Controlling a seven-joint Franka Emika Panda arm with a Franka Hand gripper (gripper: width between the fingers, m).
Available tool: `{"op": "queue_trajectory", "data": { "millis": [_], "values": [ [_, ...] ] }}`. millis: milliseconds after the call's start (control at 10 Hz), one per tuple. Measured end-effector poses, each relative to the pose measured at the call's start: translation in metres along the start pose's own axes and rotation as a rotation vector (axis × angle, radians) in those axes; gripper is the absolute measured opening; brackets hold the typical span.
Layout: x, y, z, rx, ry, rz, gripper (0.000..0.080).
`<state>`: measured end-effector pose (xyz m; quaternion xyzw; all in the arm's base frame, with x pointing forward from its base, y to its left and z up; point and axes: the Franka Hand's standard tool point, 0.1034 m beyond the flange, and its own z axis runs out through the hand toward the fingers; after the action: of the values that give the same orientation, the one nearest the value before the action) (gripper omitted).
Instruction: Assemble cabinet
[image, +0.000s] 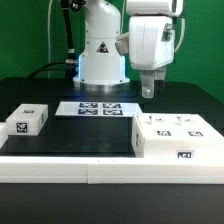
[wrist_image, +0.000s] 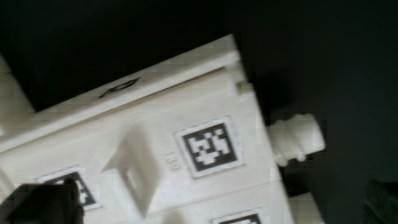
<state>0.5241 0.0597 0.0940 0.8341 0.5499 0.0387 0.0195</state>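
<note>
Toward four o'clock on the black table (image: 60, 142) we find the cabinet (image: 178, 137), lying flat with its tags up. Our gripper (image: 148, 93) hangs just above its eleven o'clock corner, apart from it. The fingers are spread. We judge this to be the approach to a grasp. The next move calls for a square descent onto the cabinet's edge, clear of the side knob (wrist_image: 299, 136).

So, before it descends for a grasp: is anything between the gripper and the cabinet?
Nothing visible. The gripper hangs above the cabinet, only open space between; the small block and marker board lie off to the exterior view's left.
</note>
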Motion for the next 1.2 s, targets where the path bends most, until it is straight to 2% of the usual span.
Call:
{"op": "queue_trajectory", "data": {
  "millis": [500, 600, 800, 1000, 1200],
  "values": [
    [0.000, 0.000, 0.000, 0.000, 0.001, 0.139, 0.0797],
    [0.001, -0.003, 0.003, -0.018, 0.032, 0.306, 0.0797],
    [-0.005, -0.014, 0.011, 0.008, 0.037, 0.538, 0.0797],
    [0.001, -0.023, 0.015, 0.026, 0.044, 0.758, 0.0797],
    [0.004, -0.024, 0.015, 0.041, 0.049, 0.877, 0.0797]
  ]
}}
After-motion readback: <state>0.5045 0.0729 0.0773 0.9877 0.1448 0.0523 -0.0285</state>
